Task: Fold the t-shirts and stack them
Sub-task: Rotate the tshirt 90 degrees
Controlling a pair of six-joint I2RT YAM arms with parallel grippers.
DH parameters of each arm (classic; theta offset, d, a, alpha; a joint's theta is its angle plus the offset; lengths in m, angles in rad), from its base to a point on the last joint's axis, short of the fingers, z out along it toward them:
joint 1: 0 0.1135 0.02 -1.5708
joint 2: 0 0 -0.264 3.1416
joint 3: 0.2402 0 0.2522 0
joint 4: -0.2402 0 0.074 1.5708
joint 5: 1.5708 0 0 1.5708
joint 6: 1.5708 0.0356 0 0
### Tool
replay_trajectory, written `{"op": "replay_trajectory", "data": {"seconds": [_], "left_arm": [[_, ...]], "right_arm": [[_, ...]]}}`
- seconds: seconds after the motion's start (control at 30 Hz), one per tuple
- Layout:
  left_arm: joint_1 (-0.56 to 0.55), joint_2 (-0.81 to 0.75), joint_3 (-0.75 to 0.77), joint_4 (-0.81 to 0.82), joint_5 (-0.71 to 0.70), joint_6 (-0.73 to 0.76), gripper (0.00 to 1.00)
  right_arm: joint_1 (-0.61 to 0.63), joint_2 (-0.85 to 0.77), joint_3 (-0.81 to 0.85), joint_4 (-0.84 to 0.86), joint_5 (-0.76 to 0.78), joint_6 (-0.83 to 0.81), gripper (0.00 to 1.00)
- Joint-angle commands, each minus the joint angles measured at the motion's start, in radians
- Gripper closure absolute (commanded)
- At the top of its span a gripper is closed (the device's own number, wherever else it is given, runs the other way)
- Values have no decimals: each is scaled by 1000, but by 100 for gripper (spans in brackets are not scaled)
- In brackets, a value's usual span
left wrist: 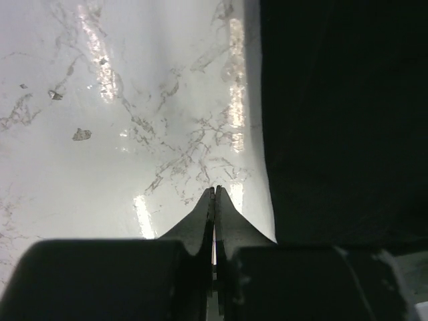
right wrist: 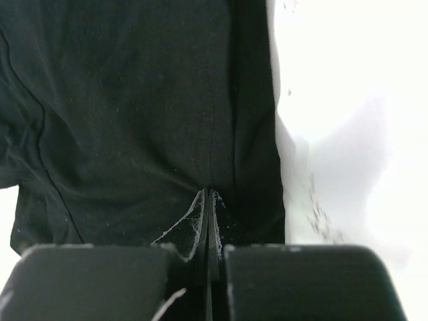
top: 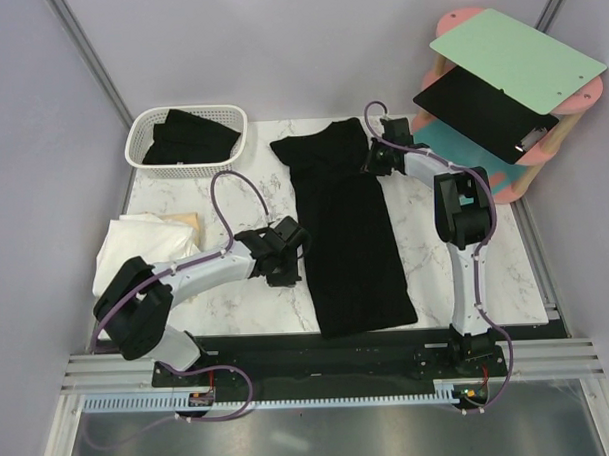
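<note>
A black t-shirt (top: pixel 350 236) lies folded into a long strip down the middle of the marble table, sleeves at the far end. My left gripper (top: pixel 286 257) is shut over bare marble just left of the strip's edge; in the left wrist view its fingertips (left wrist: pixel 215 190) meet, with the shirt (left wrist: pixel 341 120) to their right. My right gripper (top: pixel 374 162) is at the shirt's far right corner, shut. In the right wrist view its closed tips (right wrist: pixel 207 192) sit over the black cloth (right wrist: pixel 134 120), and nothing shows between them. White and cream t-shirts (top: pixel 145 239) are piled at the left.
A white lattice basket (top: pixel 141 129) at the back left holds more black t-shirts (top: pixel 191 137). A pink shelf rack (top: pixel 518 176) at the back right carries a green board (top: pixel 519 55) and a black board (top: pixel 480 107). Bare marble (top: pixel 435 243) runs right of the shirt.
</note>
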Motion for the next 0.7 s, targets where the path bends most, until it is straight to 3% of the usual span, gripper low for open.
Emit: {"op": "replay_trajectory", "data": {"seconds": [0.0, 0.27, 0.37, 0.47, 0.67], "left_arm": [[-42, -17, 56, 51, 32, 58, 98], [-103, 75, 66, 264, 193, 9, 98], [-123, 142, 58, 301, 218, -11, 98], [-129, 207, 46, 307, 221, -34, 98], [-128, 238, 10, 289, 169, -65, 98]], "right_arm": [[-4, -58, -101, -85, 18, -40, 100], [-4, -287, -243, 26, -37, -34, 100], [-4, -383, -311, 30, -81, -19, 96], [-4, -473, -419, 40, -153, -8, 87], [-1, -668, -675, 43, -265, -14, 51]]}}
